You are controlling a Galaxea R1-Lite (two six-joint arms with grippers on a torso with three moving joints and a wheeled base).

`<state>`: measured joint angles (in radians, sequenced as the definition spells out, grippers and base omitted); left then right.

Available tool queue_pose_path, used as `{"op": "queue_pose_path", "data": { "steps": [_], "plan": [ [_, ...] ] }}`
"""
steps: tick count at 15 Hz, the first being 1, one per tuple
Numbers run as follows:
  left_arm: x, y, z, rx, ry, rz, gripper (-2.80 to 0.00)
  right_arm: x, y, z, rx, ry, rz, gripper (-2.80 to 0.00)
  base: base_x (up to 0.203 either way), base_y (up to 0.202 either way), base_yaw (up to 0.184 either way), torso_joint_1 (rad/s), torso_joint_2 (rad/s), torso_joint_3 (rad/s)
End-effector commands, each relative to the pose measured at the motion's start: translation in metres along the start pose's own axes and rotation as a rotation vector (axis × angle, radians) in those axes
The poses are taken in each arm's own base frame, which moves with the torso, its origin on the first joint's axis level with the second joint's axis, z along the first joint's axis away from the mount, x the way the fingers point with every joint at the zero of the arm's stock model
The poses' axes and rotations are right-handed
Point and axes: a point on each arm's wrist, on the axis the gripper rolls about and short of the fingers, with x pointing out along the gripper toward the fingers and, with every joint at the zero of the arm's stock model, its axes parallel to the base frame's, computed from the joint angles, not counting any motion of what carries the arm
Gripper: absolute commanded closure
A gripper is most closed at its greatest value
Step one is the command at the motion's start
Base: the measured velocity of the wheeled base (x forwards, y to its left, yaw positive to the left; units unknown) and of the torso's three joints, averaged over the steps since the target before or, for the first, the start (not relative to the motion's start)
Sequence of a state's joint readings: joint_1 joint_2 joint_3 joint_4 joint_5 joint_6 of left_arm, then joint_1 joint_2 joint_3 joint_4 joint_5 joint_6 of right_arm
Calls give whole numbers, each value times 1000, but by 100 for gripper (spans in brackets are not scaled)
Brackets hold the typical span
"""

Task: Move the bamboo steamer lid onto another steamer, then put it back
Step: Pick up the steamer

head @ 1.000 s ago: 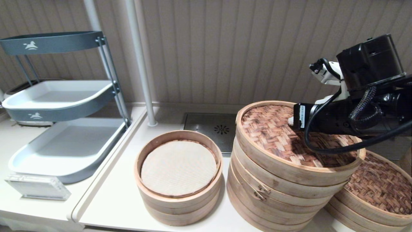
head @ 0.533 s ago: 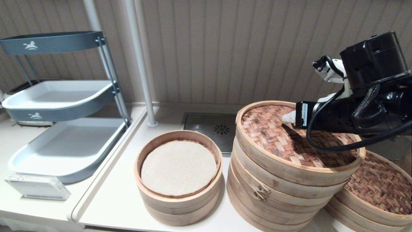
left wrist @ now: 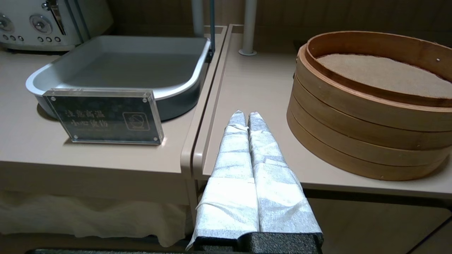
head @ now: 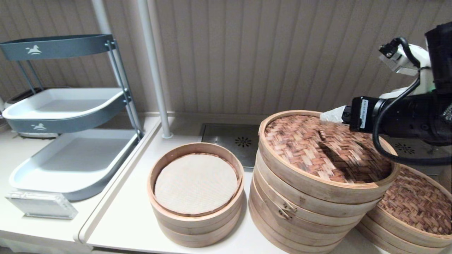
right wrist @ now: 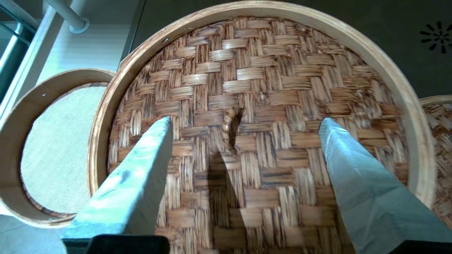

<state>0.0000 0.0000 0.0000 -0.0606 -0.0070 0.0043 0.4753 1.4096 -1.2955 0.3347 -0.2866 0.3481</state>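
Note:
The bamboo steamer lid point(head: 317, 148), brown weave in a pale band rim, lies on top of the tallest steamer stack point(head: 300, 218), sitting slightly skewed and overhanging to the right. Its small centre knot point(right wrist: 229, 121) shows in the right wrist view. My right gripper point(head: 332, 115) hangs above the lid's centre, open, its wrapped fingers spread wide over the weave point(right wrist: 246, 120) and touching nothing. My left gripper point(left wrist: 246, 113) is shut on nothing, low at the counter's front edge. What lies under the lid is hidden.
A smaller steamer with a white cloth liner point(head: 196, 183) stands left of the tall stack. A lower stack with darker weave point(head: 416, 204) sits at the far right. A grey tiered tray rack point(head: 70, 106), an acrylic sign point(head: 40, 204) and a white post point(head: 155, 70) stand at the left.
My right gripper has risen off the lid's centre and drawn back to the right. The lid has stayed in place on the tall stack.

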Motion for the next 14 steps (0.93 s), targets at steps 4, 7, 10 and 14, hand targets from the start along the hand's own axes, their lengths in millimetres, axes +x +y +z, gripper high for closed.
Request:
{"op": "queue_pose_path", "data": {
  "steps": [4, 7, 10, 14],
  "plan": [
    [1, 0, -7, 0, 22, 1, 0, -28, -8, -6, 9, -34, 22, -280, 0, 0, 0, 0, 0, 0],
    [1, 0, -7, 0, 22, 2, 0, -53, -20, -12, -3, -51, 18, 0, 0, 0, 0, 0, 0, 0],
    [1, 0, -7, 0, 22, 1, 0, -89, -38, -25, -20, -72, -8, 0, 0, 0, 0, 0, 0, 0],
    [1, 0, -7, 0, 21, 2, 0, -127, -67, -55, -38, -131, -126, 0, 0, 0, 0, 0, 0, 0]
  ]
}}
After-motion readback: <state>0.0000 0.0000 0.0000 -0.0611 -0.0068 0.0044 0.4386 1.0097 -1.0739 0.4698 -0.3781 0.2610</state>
